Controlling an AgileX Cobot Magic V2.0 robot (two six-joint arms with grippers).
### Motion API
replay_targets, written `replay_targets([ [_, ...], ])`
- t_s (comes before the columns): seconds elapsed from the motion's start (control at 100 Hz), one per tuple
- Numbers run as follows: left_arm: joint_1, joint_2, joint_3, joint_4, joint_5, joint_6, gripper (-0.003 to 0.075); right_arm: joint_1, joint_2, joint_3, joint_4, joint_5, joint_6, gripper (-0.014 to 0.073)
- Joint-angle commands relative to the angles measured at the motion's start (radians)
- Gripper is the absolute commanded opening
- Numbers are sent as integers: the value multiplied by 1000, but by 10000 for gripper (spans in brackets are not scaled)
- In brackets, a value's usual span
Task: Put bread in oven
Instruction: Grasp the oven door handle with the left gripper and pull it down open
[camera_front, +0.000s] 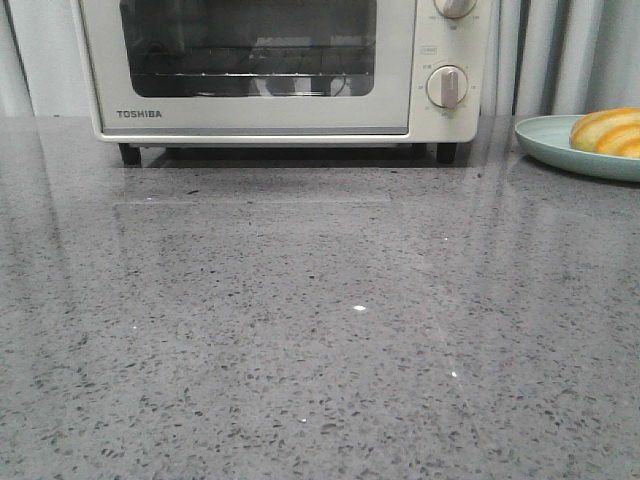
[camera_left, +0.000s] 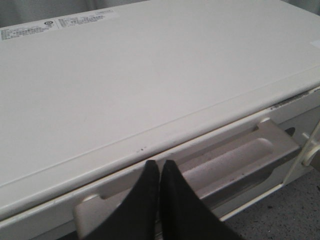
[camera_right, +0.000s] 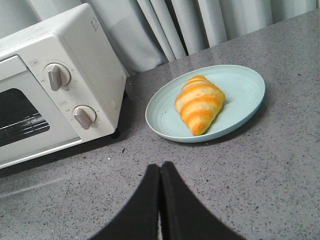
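The cream-white oven (camera_front: 260, 112) stands at the back of the counter with its glass door shut and the wire rack showing inside. The bread (camera_front: 607, 130), golden-orange with pale stripes, lies on a pale teal plate (camera_front: 548, 143) at the right. Neither gripper shows in the front view. My left gripper (camera_left: 160, 164) is shut and empty, just above the oven's top front edge (camera_left: 150, 75) and over the door handle (camera_left: 235, 160). My right gripper (camera_right: 160, 165) is shut and empty above the bare counter, short of the plate (camera_right: 242, 85) with the bread (camera_right: 200, 102).
Two round dials (camera_front: 447, 87) sit on the oven's right panel. A pale curtain (camera_right: 175, 25) hangs behind the counter. The grey speckled counter (camera_front: 320, 330) stretches in front of the oven. The plate sits close to the oven's right side.
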Motion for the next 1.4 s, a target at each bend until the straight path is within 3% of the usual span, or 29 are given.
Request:
replay_targets([
  [0.0,-6,-38,-9,4,38,0,-21,1,16,-33,-12,-70,-3,-75],
  [0.39,-11,-152,161,-12,133,0,-21,1,16,-33,-12,-80,-3,-75],
  [0.73,-99,-175,314,-12,182,0,-21,1,16,-33,-12,-124,-3,-75],
  [1.15,-106,-180,346,-12,219,0,-21,1,29,-84,-12,-128,-3,-75],
  [1.25,-106,-215,346,-24,243,0,-21,1,81,-157,-34,-75,-5,-75],
  [1.39,-106,-330,346,-38,241,0,-21,1,250,-339,-123,112,-5,-54],
])
